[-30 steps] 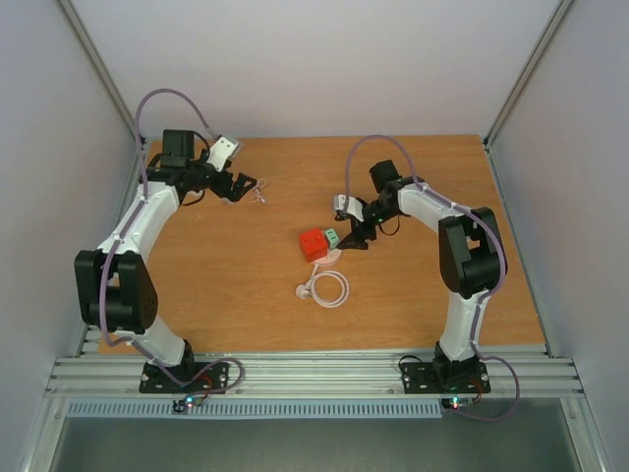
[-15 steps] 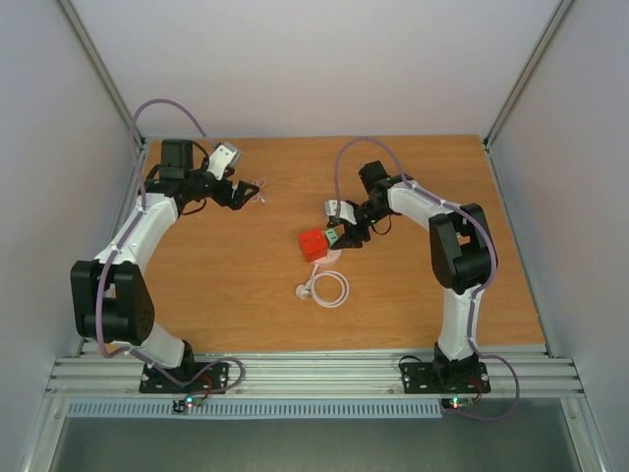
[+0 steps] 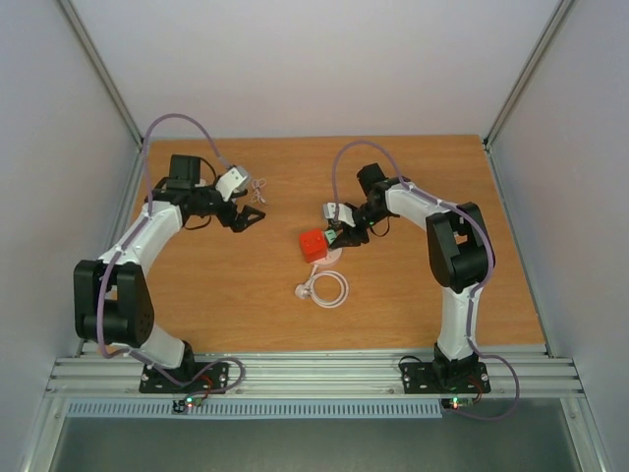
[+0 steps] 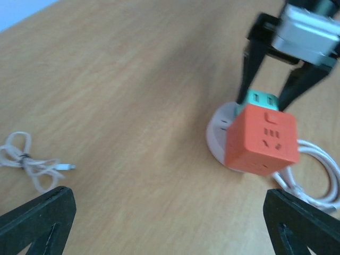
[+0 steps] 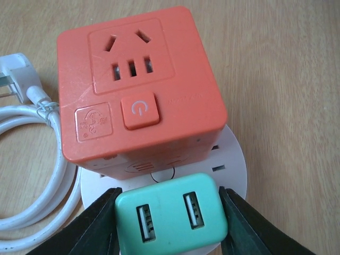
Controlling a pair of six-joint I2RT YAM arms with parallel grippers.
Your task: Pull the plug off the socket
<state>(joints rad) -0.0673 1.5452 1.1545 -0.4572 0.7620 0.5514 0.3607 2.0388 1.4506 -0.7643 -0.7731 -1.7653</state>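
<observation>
The socket (image 5: pixel 234 164) is a flat, round, pale disc on the wooden table, also seen in the overhead view (image 3: pixel 330 258) and the left wrist view (image 4: pixel 217 129). A mint-green plug (image 5: pixel 171 220) with two USB ports stands in it, beside a red cube adapter (image 5: pixel 135 79) that is also plugged into the disc. My right gripper (image 5: pixel 171 224) is shut on the green plug, one black finger pressed against each side. My left gripper (image 4: pixel 170 223) hovers open to the left (image 3: pixel 251 218), well apart from the socket, with nothing between its fingers.
A coiled white power cable (image 3: pixel 329 288) with its wall plug (image 5: pixel 16 71) lies just in front of the socket. A small bundled thin cable (image 3: pixel 260 187) lies at the back left, near the left gripper. White walls enclose the table.
My right gripper's fingers have closed in onto the sides of the green plug. The left arm has moved a little forward and down, still near the thin cable.
</observation>
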